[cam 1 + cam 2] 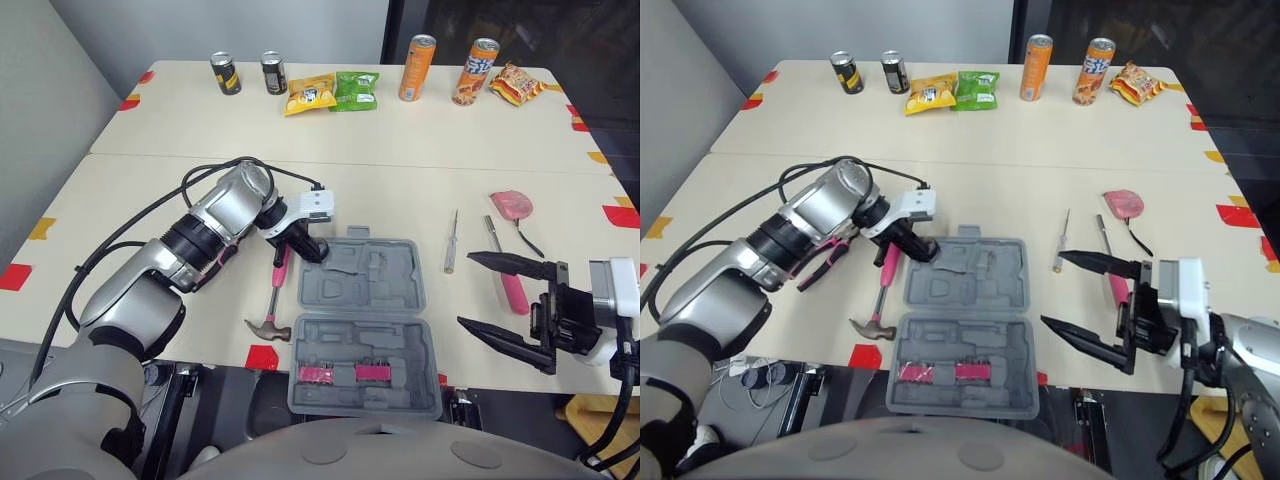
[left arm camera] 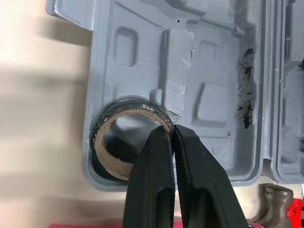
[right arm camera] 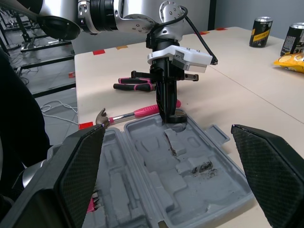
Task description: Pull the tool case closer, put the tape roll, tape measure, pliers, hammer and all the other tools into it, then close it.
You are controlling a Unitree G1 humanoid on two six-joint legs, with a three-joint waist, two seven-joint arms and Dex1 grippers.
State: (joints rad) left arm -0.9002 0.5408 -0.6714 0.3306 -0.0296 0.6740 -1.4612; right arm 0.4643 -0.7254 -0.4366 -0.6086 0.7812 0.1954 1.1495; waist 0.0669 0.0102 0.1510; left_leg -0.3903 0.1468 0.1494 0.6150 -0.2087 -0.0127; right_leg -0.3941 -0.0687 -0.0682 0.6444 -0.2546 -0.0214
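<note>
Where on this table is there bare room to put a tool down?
The widest bare patch lies between the tool case and the row of cans and snack bags. A narrow strip runs between the case and the screwdriver. Crowded: left of the case, with hammer, pliers and left gripper; right, near the tape measure.

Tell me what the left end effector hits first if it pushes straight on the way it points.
The tape roll: the left end effector points down at its rim, in a corner recess of the tool case. It may be touching; depth is unclear.
</note>
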